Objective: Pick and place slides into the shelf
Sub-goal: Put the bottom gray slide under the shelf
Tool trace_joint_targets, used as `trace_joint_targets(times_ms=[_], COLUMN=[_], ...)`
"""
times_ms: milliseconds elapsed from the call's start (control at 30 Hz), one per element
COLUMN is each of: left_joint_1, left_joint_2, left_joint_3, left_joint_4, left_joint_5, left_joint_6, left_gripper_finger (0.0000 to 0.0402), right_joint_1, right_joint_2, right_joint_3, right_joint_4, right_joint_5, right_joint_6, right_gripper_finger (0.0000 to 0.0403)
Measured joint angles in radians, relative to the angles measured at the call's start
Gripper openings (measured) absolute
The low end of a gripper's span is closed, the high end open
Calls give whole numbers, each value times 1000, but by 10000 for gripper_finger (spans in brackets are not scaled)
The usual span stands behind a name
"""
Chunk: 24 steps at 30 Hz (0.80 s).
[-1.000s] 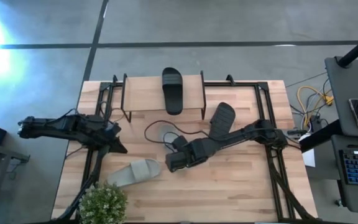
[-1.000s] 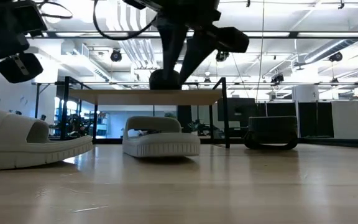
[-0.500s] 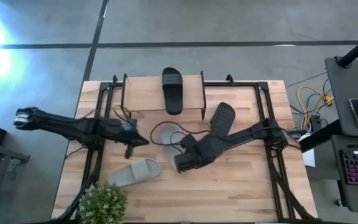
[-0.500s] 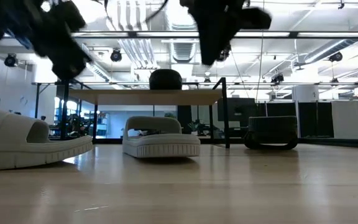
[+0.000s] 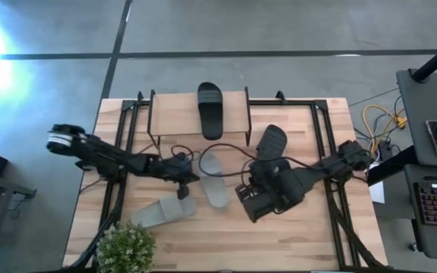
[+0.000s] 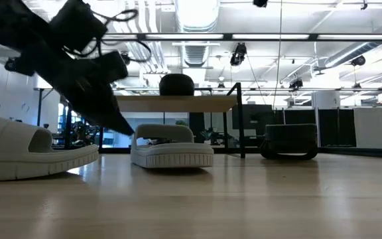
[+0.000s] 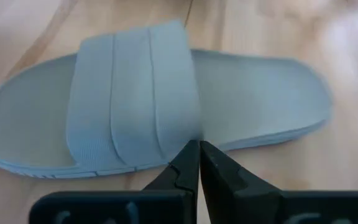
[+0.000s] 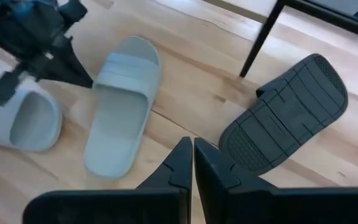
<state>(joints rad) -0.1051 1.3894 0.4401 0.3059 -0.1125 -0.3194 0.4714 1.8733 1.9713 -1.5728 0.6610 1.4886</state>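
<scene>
Your left gripper (image 5: 181,184), pinched shut and empty, noses against the grey slide (image 5: 212,180) to line it up, while your right gripper (image 8: 189,163) waits closed, holding nothing.

The tabletop (image 5: 294,243) is pale planked wood with a soft sheen. The shelf (image 5: 174,114) has a similar light wooden top on thin black metal legs. The grey slides (image 7: 166,106) look like matt moulded foam, with ribbed straps. The overturned black slide (image 8: 288,112) shows a grooved rubbery sole. Both grippers' fingers (image 7: 188,171) are matt black plastic.
</scene>
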Motion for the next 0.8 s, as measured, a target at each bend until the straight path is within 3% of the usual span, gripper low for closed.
trace_joint_targets(times_ms=[233, 467, 667, 800], left_joint_1=[5, 35, 36, -7], left_joint_2=[147, 184, 82, -103], left_joint_3=[61, 97, 96, 96], left_joint_4=[-1, 0, -109, -297], left_joint_5=[-163, -275, -289, -164], left_joint_6=[66, 65, 40, -13], left_gripper_finger=[0, 0, 0, 0], right_joint_1=[16, 16, 28, 37], right_joint_2=[-3, -2, -3, -3], right_joint_3=[-22, -69, -88, -159], right_joint_4=[1, 2, 33, 200], right_joint_5=[18, 15, -92, -224], right_joint_6=[-2, 2, -13, -11], right_gripper_finger=[9, 9, 8, 8])
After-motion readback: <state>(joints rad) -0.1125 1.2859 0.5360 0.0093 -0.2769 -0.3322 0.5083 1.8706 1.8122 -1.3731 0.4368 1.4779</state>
